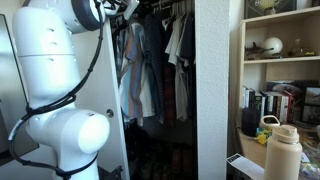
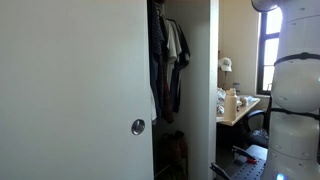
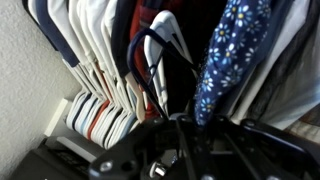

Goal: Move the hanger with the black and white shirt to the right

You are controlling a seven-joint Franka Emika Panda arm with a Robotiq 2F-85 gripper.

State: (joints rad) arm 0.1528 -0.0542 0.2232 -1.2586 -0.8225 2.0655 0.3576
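Observation:
In the wrist view the black and white shirt, dark navy cloth with a small white print, hangs at the right among other clothes. Its lower end narrows down between my dark gripper fingers, which look closed on it. A dark wire hanger loops just left of it. In an exterior view my arm reaches up to the rail, with the gripper among the hanger tops. I can pick out the printed shirt in that view, just below the gripper.
Pale and striped shirts hang packed to the left against a white wall. The closet is narrow, with a white door and a white partition. A bookshelf and a bottle stand outside.

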